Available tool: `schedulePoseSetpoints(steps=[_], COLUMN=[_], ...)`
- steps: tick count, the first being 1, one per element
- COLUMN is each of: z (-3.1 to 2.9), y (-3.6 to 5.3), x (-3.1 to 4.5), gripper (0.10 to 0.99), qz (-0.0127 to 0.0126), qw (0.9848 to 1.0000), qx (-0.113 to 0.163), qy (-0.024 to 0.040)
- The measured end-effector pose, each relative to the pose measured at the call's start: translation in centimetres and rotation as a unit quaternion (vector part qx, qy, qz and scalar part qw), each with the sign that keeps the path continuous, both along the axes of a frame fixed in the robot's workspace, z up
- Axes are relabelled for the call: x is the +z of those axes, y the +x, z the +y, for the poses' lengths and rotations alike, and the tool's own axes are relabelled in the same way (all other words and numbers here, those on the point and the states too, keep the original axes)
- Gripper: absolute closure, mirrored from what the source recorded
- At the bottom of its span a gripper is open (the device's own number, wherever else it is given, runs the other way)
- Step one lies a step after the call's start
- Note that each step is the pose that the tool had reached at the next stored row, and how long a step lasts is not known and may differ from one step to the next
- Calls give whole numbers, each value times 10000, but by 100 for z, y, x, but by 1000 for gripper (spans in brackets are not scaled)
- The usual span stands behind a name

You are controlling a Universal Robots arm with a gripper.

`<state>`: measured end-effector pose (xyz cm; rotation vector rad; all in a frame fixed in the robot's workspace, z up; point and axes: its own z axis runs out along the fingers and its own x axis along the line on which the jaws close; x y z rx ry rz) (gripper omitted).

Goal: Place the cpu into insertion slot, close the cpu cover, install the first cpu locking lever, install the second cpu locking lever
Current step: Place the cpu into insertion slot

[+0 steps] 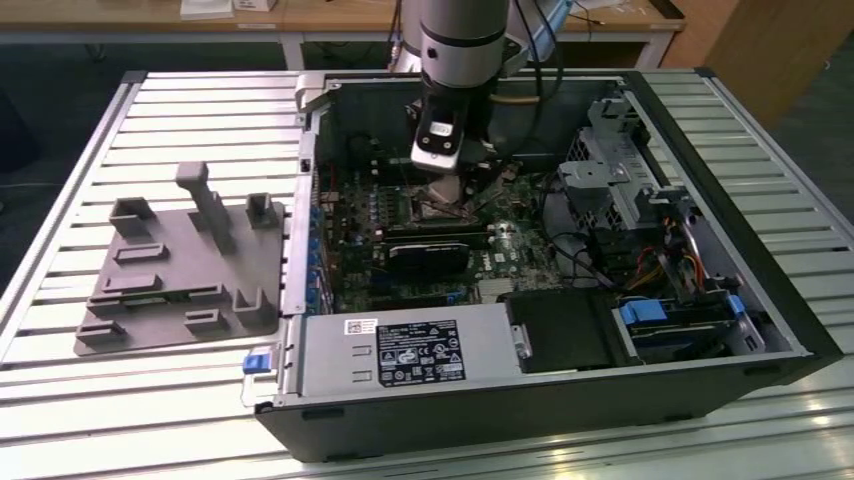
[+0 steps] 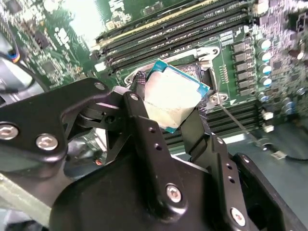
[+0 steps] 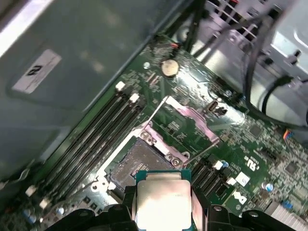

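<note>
First wrist view: we are pinching the seemingly light, stiff, fragile silver-grey square cpu (image 3: 161,197) by opposite edges in our black gripper (image 3: 163,208), hovering close over the dark silver-rimmed insertion slot (image 3: 139,161), mid green board (image 3: 240,159).

Black label (image 1: 420,362) with white print and a white barcode sticker (image 1: 363,326) sit on the power supply box (image 1: 327,365), not legible. A white decal (image 3: 36,71) on the case wall (image 3: 96,43) carries a dark logo mark; the green board (image 3: 250,144) has white silkscreen lettering, and the cpu (image 2: 172,96) face shows nothing legible.
</note>
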<state>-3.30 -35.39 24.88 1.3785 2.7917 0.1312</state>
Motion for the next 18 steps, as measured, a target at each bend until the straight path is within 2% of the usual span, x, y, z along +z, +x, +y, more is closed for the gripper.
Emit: schedulePoseSetpoints(steps=[5,9,14,18], z=[0,0,0,0], y=[0,0,0,0], x=[-41,-68,-88,-104], gripper=[549,549,549,549], qz=[0,0,0,0], qw=[9990,9967,9919,9867], qx=[-458,-817,-1272,-1628], qy=[0,0,0,0])
